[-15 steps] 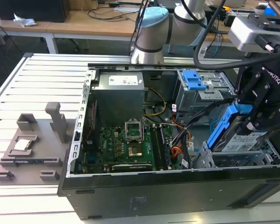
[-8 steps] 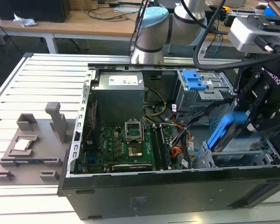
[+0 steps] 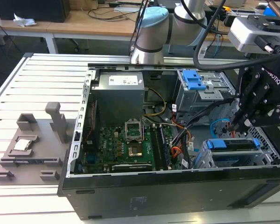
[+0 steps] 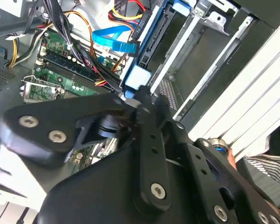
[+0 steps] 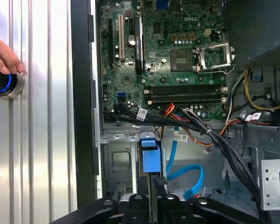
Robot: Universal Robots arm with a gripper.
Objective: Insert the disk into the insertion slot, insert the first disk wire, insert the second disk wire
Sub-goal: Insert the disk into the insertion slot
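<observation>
My claw (image 5: 150,206) hung close to the disk (image 5: 150,157), whose blue carrier sat edge-on in the insertion slot (image 5: 116,161). A blue flat cable (image 5: 185,175) curled just beside it, near the motherboard (image 5: 163,56). A hand (image 5: 2,56) touched a lit button (image 5: 8,85) on the table (image 5: 42,121).

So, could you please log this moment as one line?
disk: in insertion slot | gripper: at the disk's end, beside blue cable | hand: on lit button

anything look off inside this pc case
The processor socket's cover stands flipped open, and a flat blue cable curls loose near the disk. Nothing looks spilled or broken.
</observation>
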